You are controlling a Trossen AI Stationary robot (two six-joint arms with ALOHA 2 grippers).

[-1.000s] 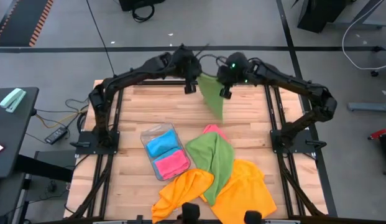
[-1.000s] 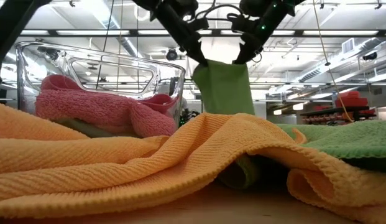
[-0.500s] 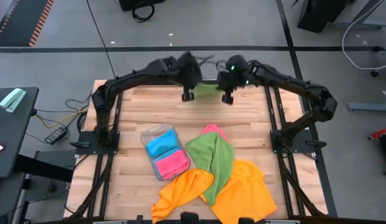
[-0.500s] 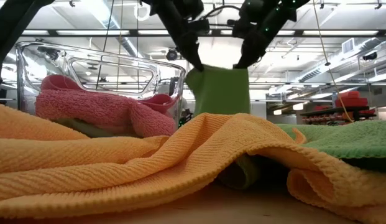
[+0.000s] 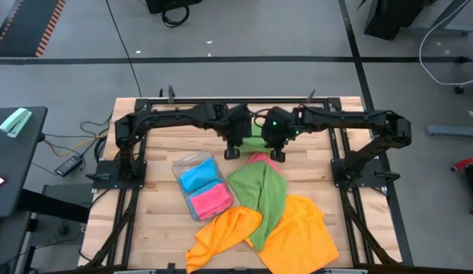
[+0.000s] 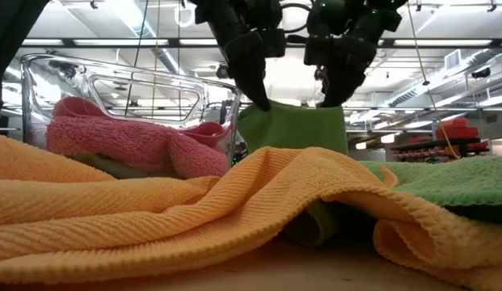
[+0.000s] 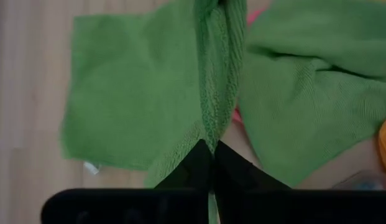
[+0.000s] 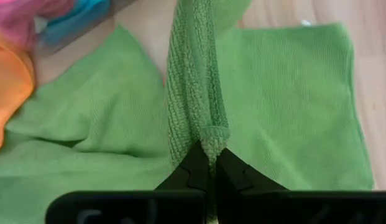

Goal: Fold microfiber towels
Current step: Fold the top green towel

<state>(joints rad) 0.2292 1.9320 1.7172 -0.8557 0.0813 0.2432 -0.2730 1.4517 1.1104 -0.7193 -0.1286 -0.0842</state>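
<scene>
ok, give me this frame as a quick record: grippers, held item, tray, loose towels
left gripper: shut on green towel, pinching one edge
right gripper: shut on green towel, pinching its other end
green towel: held by both grippers, low over the far middle of the table, lower part spread on the wood
clear tray: left of centre, holds a blue towel and a pink towel
loose towels: second green towel draped over two orange towels at the near edge; a pink one peeks out behind

Two matte black jointed arms are showing bulky housings and thin black cables. A small green light is glowing on the right arm's wrist. Each tool [image 7: 212, 163] [image 8: 209, 163] is ending in two black wedge-shaped fingers.
</scene>
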